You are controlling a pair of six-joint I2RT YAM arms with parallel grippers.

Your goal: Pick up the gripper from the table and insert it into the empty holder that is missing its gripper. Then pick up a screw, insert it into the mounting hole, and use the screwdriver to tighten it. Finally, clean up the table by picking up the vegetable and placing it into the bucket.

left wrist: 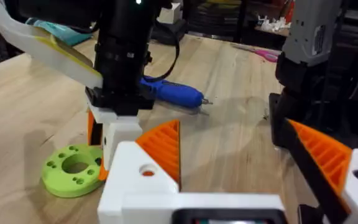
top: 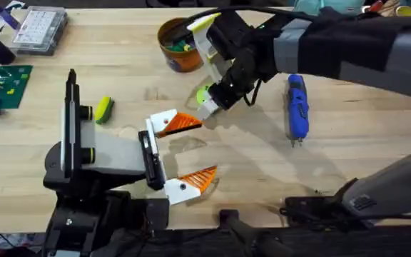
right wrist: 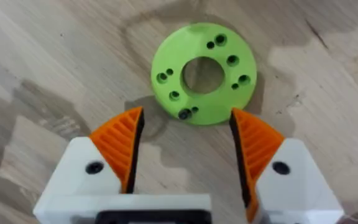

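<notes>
Pale plank worktop (top: 262,178), cluttered at the edges: clear parts box (top: 40,28) at upper left of the overhead frame, bucket (top: 179,44) at top centre with something green and yellow inside, too small to name. Right hand (right wrist: 186,117) reaching in from the right to mid-frame, pointed down, fingers spread, close by a lime disc (right wrist: 202,73) lying flat on the wood. Gripping nothing; whether the pads touch the rim, hard to tell. A task piece by the look of it, so probably the part to pick up and mount. Left hand (top: 207,148) just below it in the frame, well above the wood, likewise wide open and empty, one orange finger toward the disc, the other nearer the bottom edge. Corn (top: 104,109) left of centre, well apart from the right hand, just beside the left arm's upright link, long axis near vertical in the frame with a slight lean to the right; plainly nearer the left arm. Screwdriver (top: 296,107) right of centre, just below the right forearm in the frame, long axis up-and-down, metal tip toward the bottom edge; nearer the right arm. For the clean-up, judged from this layout: from corn to bucket, up and rightward across the frame, a short carry for the left arm, a long cross reach for the right. Risk: two open hands crowded mid-frame, little room to turn without a knock.
</notes>
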